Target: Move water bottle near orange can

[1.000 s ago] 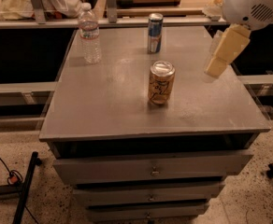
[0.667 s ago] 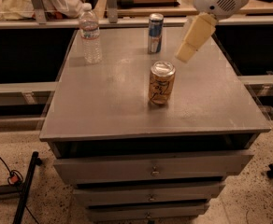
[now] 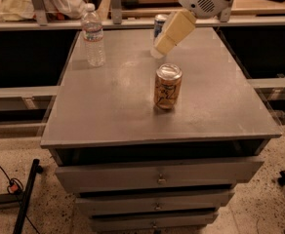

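- Gripper (image 3: 162, 47), one: hangs over the far half of the table (image 3: 108, 111), slanted down toward picture-left. You cannot tell whether the jaws are apart or together; nothing shows in them.
- Water bottle (image 3: 93, 35), one: well apart from the jaws, off to their picture-left at about the same depth, near the table's far-left corner. Its long axis is upright with the cap on top, so your coming move is probably a sideways reach to picture-left, meeting the ribbed body from the side.
- Orange can (image 3: 168, 87), one: upright, on the camera side of the jaws and near them, well apart from the bottle.
- Blue-and-silver can (image 3: 158, 23), one: just behind the jaws, partly hidden by them. You risk brushing it when you swing across.
- Drawer fronts (image 3: 157, 172), three: stacked below the tabletop, shut.
- Arm, one: no choice of side for you to weigh.
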Available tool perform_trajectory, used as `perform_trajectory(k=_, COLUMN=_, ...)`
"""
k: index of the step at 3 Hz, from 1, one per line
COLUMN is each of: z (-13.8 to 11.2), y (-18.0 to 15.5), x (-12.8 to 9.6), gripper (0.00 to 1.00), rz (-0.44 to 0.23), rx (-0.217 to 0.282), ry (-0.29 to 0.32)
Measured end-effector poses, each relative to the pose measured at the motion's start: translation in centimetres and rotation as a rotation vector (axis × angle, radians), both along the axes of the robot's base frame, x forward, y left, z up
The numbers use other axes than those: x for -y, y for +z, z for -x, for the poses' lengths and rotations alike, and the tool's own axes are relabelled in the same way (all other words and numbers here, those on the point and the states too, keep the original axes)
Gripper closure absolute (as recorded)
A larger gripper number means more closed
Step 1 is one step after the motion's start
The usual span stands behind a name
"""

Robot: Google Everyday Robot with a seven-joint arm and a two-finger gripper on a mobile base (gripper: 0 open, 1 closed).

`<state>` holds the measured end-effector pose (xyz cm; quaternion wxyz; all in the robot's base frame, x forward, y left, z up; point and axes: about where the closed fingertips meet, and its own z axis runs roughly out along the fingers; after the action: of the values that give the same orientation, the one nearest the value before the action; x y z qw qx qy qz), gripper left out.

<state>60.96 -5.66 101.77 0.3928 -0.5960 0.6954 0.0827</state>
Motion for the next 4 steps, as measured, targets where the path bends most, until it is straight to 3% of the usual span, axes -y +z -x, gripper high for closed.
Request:
perform_trajectory(k=1, z=0.0, y=0.1, x=0.0, gripper=0.00, rz=0.000, rx=0.003, ry=-0.001)
perform_trajectory(k=2, z=-1.8, y=-1.1, x=-0.4, gripper=0.00, rz=-0.014, rx=0.003, ry=-0.017)
perform_trajectory(k=3, z=-5.9, y=-2.4, x=-2.2, gripper=0.00, rz=-0.095, rx=0.019, ry=-0.016)
perform_trajectory(k=4, z=-10.4, y=-3.3, x=-5.1, gripper=0.00, rz=-0.222, rx=0.023, ry=0.002)
